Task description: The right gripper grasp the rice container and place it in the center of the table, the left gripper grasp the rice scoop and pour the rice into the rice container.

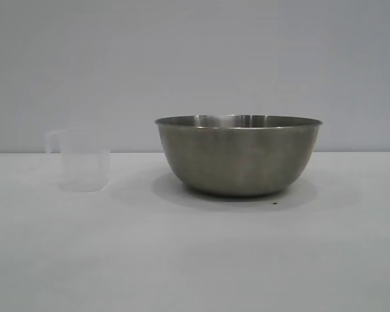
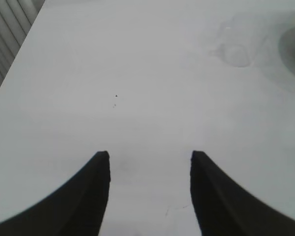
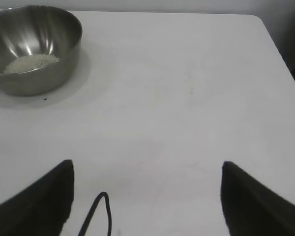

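Observation:
The steel rice container stands on the white table, right of middle in the exterior view. In the right wrist view it holds a small heap of off-white rice. The clear plastic rice scoop stands upright to its left, handle pointing left, and shows faintly in the left wrist view. My left gripper is open over bare table, well back from the scoop. My right gripper is open wide over bare table, away from the container. Neither gripper shows in the exterior view.
A small dark speck lies beside the bowl's base. A thin black cable loop hangs between the right gripper's fingers. The table's edge and a slatted surface show in the left wrist view. The table's far corner shows in the right wrist view.

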Controlling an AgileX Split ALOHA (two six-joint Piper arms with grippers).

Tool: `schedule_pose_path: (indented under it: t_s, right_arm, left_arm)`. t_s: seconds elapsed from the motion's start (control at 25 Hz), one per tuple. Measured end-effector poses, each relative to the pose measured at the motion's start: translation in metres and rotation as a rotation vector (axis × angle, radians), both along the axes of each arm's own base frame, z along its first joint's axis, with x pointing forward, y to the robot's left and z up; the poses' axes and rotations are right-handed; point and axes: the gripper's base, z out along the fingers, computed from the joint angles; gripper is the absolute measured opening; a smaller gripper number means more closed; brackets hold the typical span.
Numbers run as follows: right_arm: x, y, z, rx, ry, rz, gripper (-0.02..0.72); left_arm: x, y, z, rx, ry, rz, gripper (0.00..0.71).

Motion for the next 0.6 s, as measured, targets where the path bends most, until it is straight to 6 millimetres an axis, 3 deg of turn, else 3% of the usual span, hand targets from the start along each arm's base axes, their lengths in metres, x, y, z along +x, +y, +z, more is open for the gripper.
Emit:
schedule_pose_path:
  t_s: [0.6]
  right_arm:
    - [0.0002, 0.0002, -0.0005, 0.000, 0.002, -0.019, 0.526]
  left_arm:
    - [-0.0001, -0.0001, -0.0001, -0.001, 0.002, -0.001, 0.321]
